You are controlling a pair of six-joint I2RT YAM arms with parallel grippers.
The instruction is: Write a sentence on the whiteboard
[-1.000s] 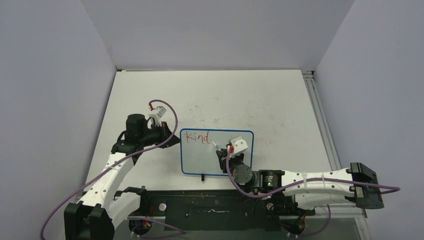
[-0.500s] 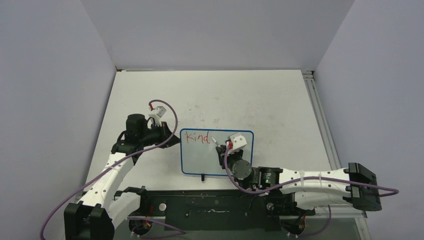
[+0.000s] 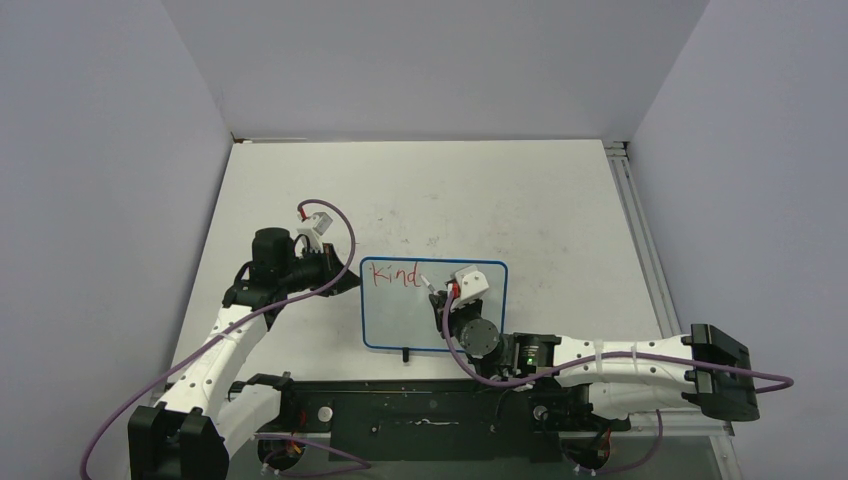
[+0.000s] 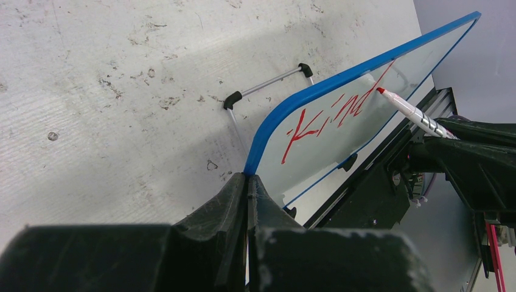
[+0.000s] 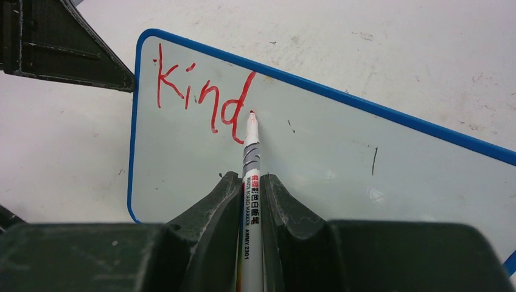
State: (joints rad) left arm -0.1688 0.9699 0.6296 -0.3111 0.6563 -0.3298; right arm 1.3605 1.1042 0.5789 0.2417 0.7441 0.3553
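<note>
The whiteboard (image 3: 420, 325), white with a thin blue frame, stands propped at a slant on the table before the arm bases. Red letters "kind" (image 3: 394, 275) sit at its top left. My left gripper (image 3: 348, 277) is shut on the board's left edge; in the left wrist view its jaws (image 4: 247, 181) pinch the blue frame (image 4: 316, 91). My right gripper (image 3: 441, 297) is shut on a white marker with a red tip (image 5: 251, 158). The tip sits just right of the "d" (image 5: 234, 109), at the board surface (image 5: 341, 152). The marker also shows in the left wrist view (image 4: 411, 114).
A scuffed white tabletop (image 3: 480, 200) surrounds the board. A black clip (image 3: 405, 353) juts from the board's near edge, close to the black base rail (image 3: 420, 415). A wire stand with black ends (image 4: 268, 85) lies behind the board. Grey walls enclose the table.
My right arm has shifted a little to the left and away from the base, carrying the marker tip up toward the end of "kind". The left arm and the board have not moved.
</note>
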